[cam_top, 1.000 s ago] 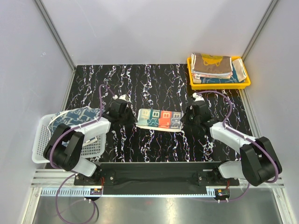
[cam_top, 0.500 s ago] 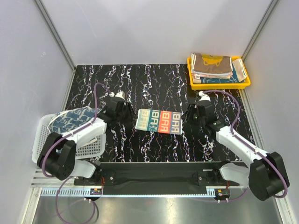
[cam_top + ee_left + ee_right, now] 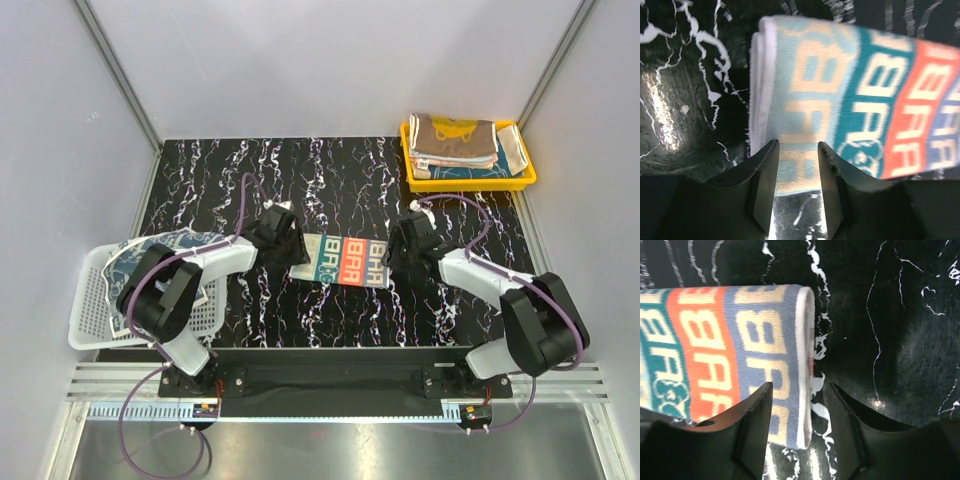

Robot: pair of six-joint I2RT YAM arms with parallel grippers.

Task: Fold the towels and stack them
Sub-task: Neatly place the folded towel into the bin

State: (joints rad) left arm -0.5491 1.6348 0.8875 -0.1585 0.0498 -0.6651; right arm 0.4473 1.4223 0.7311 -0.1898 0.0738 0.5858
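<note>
A folded striped towel [image 3: 345, 262], with teal, red and blue bands carrying pale block letters, lies flat near the middle of a black marbled table [image 3: 200, 180], a little toward the near edge. A second ago it hung slightly sagging between the two grippers, each pinching one end. Now it rests on the table and both grips have let go.

The left gripper [image 3: 296, 250] sits at the towel's left end, closer in than half a second ago. In its wrist view the left gripper [image 3: 795, 170] has its two dark fingers apart at a moderate width, with the towel's white-edged corner showing in the gap.

The right gripper [image 3: 392, 258] is at the towel's right end and has also come nearer. In its wrist view the right gripper [image 3: 795, 415] has its fingers apart too, straddling the rounded fold at that end. Whether the tips touch the cloth is hard to tell from these angles.

At the far right corner of the table a yellow tray [image 3: 470, 183] holds a stack of folded towels [image 3: 455, 140], unchanged. Off the left edge, a white basket [image 3: 95, 310] holds a navy patterned towel [image 3: 150, 255], loosely bunched, as before.
</note>
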